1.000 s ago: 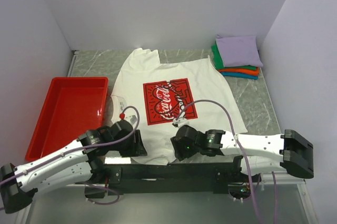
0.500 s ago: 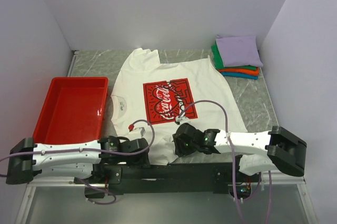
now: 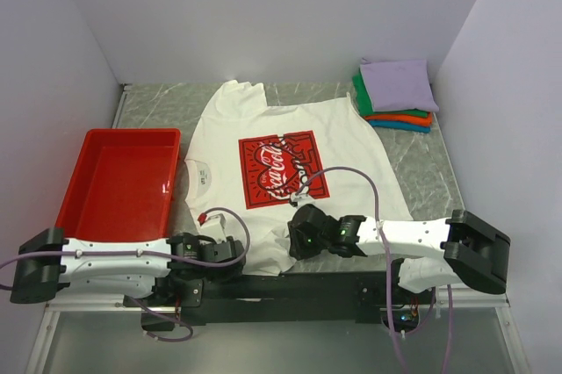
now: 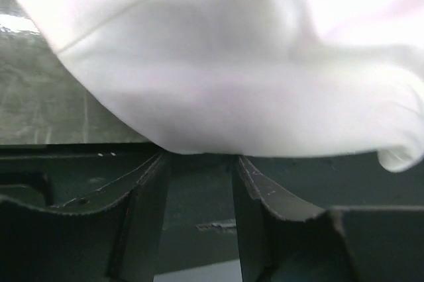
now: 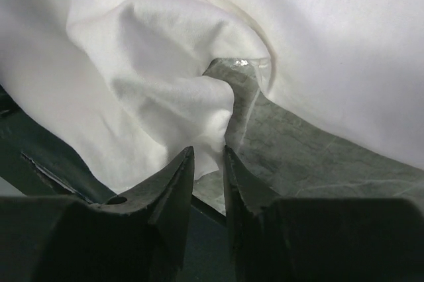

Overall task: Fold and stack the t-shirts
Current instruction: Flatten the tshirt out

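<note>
The large white t-shirt (image 3: 281, 128) with the red Coca-Cola print lies spread flat on the table, collar to the left. My left gripper (image 3: 230, 249) sits low at the shirt's near hem. In the left wrist view its jaws (image 4: 201, 159) stand apart and the white hem (image 4: 232, 63) hangs just past the tips, with nothing between them. My right gripper (image 3: 297, 238) is at the same hem further right. Its jaws (image 5: 207, 151) are narrowly apart around a rucked fold of the white cloth (image 5: 165, 63). A folded stack stands at the back right: lavender (image 3: 397, 82), green (image 3: 360, 93), orange (image 3: 399, 117), teal (image 3: 402, 125).
A red plastic tray (image 3: 132, 133) sits left of the shirt, close to its collar. The black base rail (image 3: 281, 284) runs along the near edge under both grippers. Grey marbled table (image 3: 421, 172) shows right of the shirt, and white walls close in on three sides.
The left arm has dropped low and flat, with its gripper now at the near hem. The right gripper's jaws have narrowed onto the bunched cloth. The shirt's near edge has rucked slightly.
</note>
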Controlling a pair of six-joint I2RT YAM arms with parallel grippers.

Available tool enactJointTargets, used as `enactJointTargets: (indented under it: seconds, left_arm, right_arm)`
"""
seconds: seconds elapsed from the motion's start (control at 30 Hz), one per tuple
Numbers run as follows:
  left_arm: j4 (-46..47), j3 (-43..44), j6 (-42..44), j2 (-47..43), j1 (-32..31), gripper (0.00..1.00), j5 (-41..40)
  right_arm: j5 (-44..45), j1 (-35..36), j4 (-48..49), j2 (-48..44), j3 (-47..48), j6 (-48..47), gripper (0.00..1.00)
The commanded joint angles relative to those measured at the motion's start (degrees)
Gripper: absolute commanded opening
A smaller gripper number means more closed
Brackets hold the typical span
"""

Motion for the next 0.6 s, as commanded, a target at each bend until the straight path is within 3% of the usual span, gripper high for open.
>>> enactJointTargets:
  seconds: [0.0,0.33,0.57]
  left_arm:
    - [2.15,-0.75,-3.7,2.37,-0.38,0.48,-2.35]
    - [4.63,-1.28,-6.16,2.74,-0.29,0.46,-5.94]
    - [0.32,1.18,-7.13,0.28,-0.29,0.31,-11.48]
  right_arm:
    - [0.15,-0.46,1.99,-0.17,0.25,0.58,0.3]
    - [0.33,-1.25,0.94,-1.84,0.95,0.76,0.15]
    - [0.07,-2.48,-2.31,-4.82,3.5,0.06,0.05]
